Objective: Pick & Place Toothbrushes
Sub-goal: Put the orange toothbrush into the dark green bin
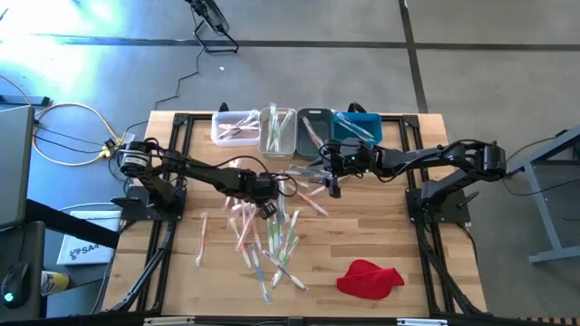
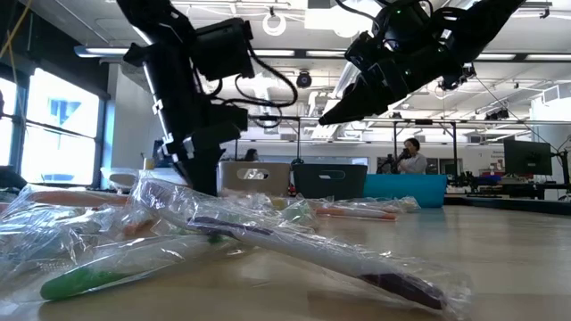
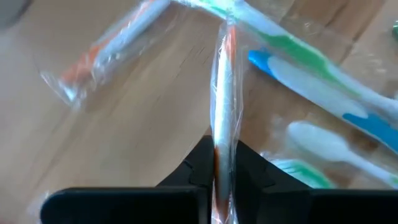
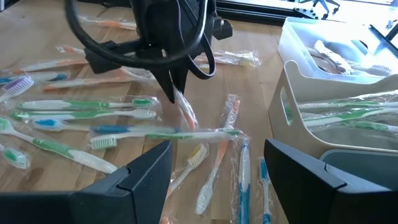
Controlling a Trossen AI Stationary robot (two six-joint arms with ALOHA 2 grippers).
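My left gripper [image 1: 267, 208] is pressed together on one orange-handled toothbrush [image 3: 224, 112] in its clear wrapper; the left wrist view shows the wrapped handle pinched between the two fingers [image 3: 193, 171], running straight out ahead of them. In the high view that gripper sits just left of table centre, over the upper edge of the loose pile of toothbrushes [image 1: 267, 249], which spreads from centre down toward six o'clock. In the right wrist view the held brush hangs tilted from the fingertips, its lower end among the wrapped brushes on the wood; I cannot tell whether it has cleared them.

So I judge the pick made and the carry due. The next move calls for a clean lift so no neighbouring wrapper drags along, then a swing toward twelve o'clock, where four bins stand in a row: white bin [image 1: 234, 128], beige bin [image 1: 277, 129], grey bin [image 1: 314, 127] and blue bin [image 1: 359, 126]. Which one suits orange I cannot say.

My right gripper [image 1: 333, 181] waits at about one o'clock from centre, just below the grey and blue bins, fingers spread and empty. At five o'clock lies the red cloth [image 1: 369, 277].
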